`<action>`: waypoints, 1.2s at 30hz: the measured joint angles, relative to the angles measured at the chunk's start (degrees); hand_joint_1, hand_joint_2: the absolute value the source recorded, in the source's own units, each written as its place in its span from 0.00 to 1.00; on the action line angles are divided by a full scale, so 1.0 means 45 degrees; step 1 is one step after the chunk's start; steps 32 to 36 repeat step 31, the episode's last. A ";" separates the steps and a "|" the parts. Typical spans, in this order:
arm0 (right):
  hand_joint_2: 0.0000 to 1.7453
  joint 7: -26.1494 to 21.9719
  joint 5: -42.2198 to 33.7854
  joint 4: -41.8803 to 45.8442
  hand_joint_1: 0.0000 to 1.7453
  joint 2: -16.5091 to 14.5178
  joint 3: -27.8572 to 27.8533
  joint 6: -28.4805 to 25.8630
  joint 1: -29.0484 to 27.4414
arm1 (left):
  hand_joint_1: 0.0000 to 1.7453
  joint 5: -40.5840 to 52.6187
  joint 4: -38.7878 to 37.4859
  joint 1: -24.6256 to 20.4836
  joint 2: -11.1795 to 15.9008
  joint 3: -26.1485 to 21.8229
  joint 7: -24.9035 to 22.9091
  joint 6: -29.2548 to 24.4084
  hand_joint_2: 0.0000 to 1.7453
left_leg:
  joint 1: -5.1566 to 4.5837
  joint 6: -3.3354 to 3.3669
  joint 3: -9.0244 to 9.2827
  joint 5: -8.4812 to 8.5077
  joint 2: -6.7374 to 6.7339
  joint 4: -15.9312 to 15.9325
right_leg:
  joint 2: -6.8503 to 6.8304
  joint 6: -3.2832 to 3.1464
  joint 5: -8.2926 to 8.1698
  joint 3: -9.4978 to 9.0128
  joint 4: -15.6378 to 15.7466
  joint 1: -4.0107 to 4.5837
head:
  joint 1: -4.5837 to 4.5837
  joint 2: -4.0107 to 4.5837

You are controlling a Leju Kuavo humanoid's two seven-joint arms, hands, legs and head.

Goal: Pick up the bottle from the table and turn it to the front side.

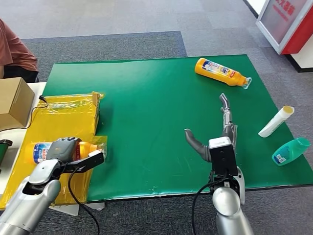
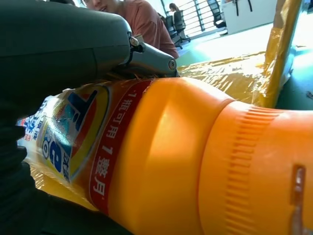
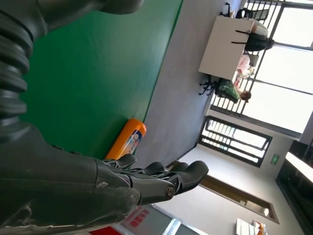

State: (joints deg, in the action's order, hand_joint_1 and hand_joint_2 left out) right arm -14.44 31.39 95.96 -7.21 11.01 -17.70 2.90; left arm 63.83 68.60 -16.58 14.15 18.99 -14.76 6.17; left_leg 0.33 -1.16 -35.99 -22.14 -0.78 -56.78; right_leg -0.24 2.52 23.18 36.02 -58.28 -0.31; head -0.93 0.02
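At the far left of your head view sit a person in a rust-coloured shirt and a brown cardboard box. Next comes the crinkled yellow plastic sheet, and on it your left hand grips the orange plastic bottle with a blue-and-red label, which lies on its side at the left edge of the green table mat; the left wrist view shows its label and ribbed cap close up under the fingers. Toward the middle, your right hand hovers over the mat, fingers spread, holding nothing. Beyond it lies a second orange bottle, on its side near the far edge. At the right edge lie a white tube with a yellow end and a teal plastic bottle.
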 joint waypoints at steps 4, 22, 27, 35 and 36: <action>1.00 0.0036 0.0073 -0.0095 0.00 0.0000 0.0080 0.0032 0.0007 | 0.00 0.0119 -0.0202 -0.0056 -0.0411 -0.0005 -0.0007 -0.0341 1.00 | 0.0000 0.0001 -0.0001 0.0000 0.0000 0.0000 | 0.0000 0.0002 -0.0001 0.0001 0.0000 -0.0002 | 0.0001 0.0000; 1.00 0.0120 0.0229 -0.0109 0.00 0.0000 0.0115 0.0248 -0.0345 | 0.00 0.0198 0.1039 0.1295 -0.1351 -0.0040 0.0036 -0.1053 1.00 | 0.0001 -0.0002 -0.0004 -0.0017 -0.0002 0.0000 | 0.0003 -0.0005 0.0013 0.0011 0.0001 0.0000 | -0.0001 0.0000; 1.00 0.0091 0.0355 -0.0056 0.00 0.0000 0.0096 0.0228 -0.0644 | 0.00 0.0131 0.2325 0.2043 -0.1521 -0.0279 0.0265 -0.1833 1.00 | 0.0000 -0.0002 -0.0008 -0.0022 -0.0002 0.0000 | 0.0002 -0.0003 0.0016 0.0013 0.0002 -0.0001 | -0.0001 0.0000; 1.00 0.0091 0.0453 0.0029 0.00 0.0000 0.0065 0.0228 -0.0820 | 0.00 0.0286 0.3296 0.2429 -0.1727 -0.0606 0.0343 -0.2619 1.00 | 0.0001 -0.0006 -0.0008 -0.0025 -0.0002 0.0000 | 0.0003 -0.0003 0.0017 0.0014 0.0002 -0.0001 | 0.0000 0.0000; 1.00 0.0091 0.0453 0.0029 0.00 0.0000 0.0065 0.0228 -0.0820 | 0.00 0.0286 0.3296 0.2429 -0.1727 -0.0606 0.0343 -0.2619 1.00 | 0.0001 -0.0006 -0.0008 -0.0025 -0.0002 0.0000 | 0.0003 -0.0003 0.0017 0.0014 0.0002 -0.0001 | 0.0000 0.0000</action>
